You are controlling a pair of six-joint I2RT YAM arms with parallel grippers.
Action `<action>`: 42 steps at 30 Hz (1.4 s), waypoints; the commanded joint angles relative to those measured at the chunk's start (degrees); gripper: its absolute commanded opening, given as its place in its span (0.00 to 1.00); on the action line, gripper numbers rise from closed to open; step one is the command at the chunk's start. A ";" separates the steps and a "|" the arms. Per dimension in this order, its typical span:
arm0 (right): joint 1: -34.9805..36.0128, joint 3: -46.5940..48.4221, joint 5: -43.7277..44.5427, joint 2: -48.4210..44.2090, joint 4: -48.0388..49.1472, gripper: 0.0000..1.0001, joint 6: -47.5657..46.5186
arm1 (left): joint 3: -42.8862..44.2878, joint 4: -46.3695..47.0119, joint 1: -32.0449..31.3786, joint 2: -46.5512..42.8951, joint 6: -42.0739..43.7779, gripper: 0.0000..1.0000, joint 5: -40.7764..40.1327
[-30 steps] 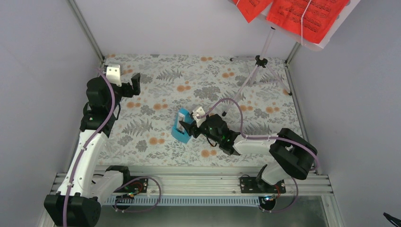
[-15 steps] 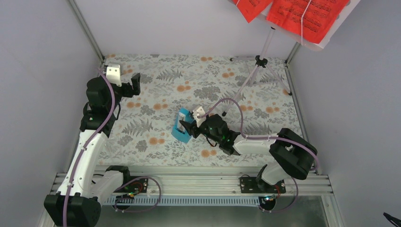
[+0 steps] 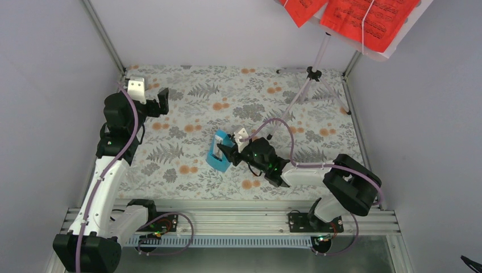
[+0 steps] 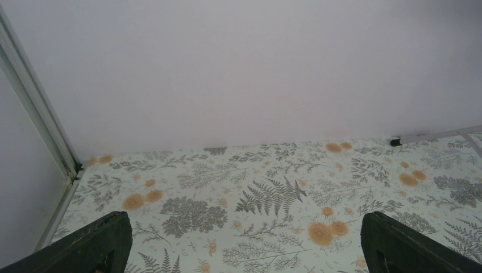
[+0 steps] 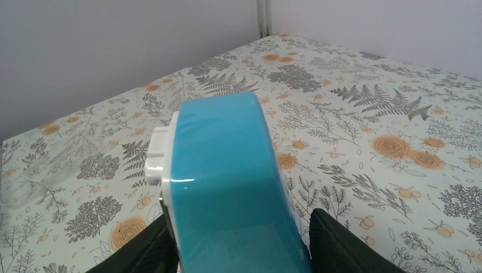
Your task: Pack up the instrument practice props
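Note:
The light-blue metronome (image 3: 217,152) stands mid-table with its white face turned left. My right gripper (image 3: 226,154) straddles it from the right. In the right wrist view the metronome (image 5: 227,182) fills the gap between the fingers: the left finger touches the white-face side, and the right finger (image 5: 335,242) stands a sliver off the other side. At the back right stands the lilac music stand (image 3: 307,85), with red sheet-music pages (image 3: 364,17) on its desk at the top edge. My left gripper (image 3: 157,102) hovers open and empty at the back left, far from all of these.
A floral cloth (image 3: 187,114) covers the table, enclosed by pale walls with metal corner posts (image 3: 105,34). One tripod leg (image 4: 432,136) lies along the back wall in the left wrist view. An aluminium rail (image 3: 227,219) runs along the near edge.
The right gripper's fingers have narrowed round the metronome. The metronome and the left arm have not moved.

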 commanded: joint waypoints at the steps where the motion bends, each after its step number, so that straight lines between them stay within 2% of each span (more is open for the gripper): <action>1: -0.52 -0.92 -1.51 0.75 3.92 0.51 1.88 | -0.32 -0.27 0.15 -0.85 0.28 1.00 0.34; 12: -1.26 -0.49 -2.57 1.15 3.76 0.50 3.04 | -0.35 -0.35 0.16 -0.82 0.25 1.00 0.43; 35: -3.25 2.87 -3.92 2.63 0.94 0.55 6.01 | -0.31 -0.42 0.17 -0.76 0.21 1.00 0.79; 42: -3.36 3.10 -4.46 1.97 0.55 0.65 5.97 | -0.33 -0.44 0.17 -0.77 0.22 1.00 0.69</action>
